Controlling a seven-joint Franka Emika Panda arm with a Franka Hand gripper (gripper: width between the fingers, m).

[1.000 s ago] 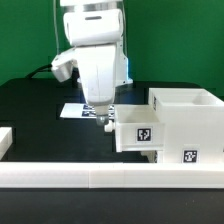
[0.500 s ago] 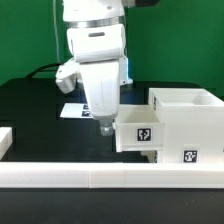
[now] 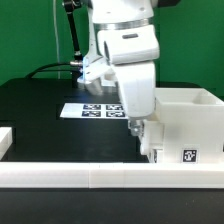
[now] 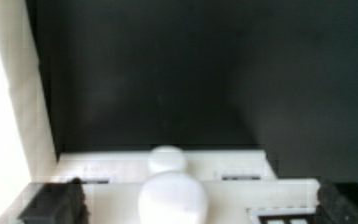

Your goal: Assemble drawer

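The tall white case [image 3: 186,112] stands at the exterior view's right, with a tag [image 3: 188,155] low on its front. One knobbed tray [image 3: 155,146] sits in the case's left side, mostly slid inside. In the wrist view the tray's front wall [image 4: 247,168] and its round knob [image 4: 167,175] lie between my dark fingers [image 4: 51,205]. My gripper [image 4: 194,208] is open, its fingers wide apart on either side of the tray. I cannot tell whether they touch it. The second tray is partly in view.
The long low white rail [image 3: 100,180] runs along the front and shows at the wrist view's edge [image 4: 2,100]. The marker board [image 3: 90,110] lies on the black table behind the arm. A white block [image 3: 5,140] sits at the exterior view's far left.
My arm has moved toward the exterior view's right. The tray has shifted the same way, into the case, and the marker board is now uncovered.
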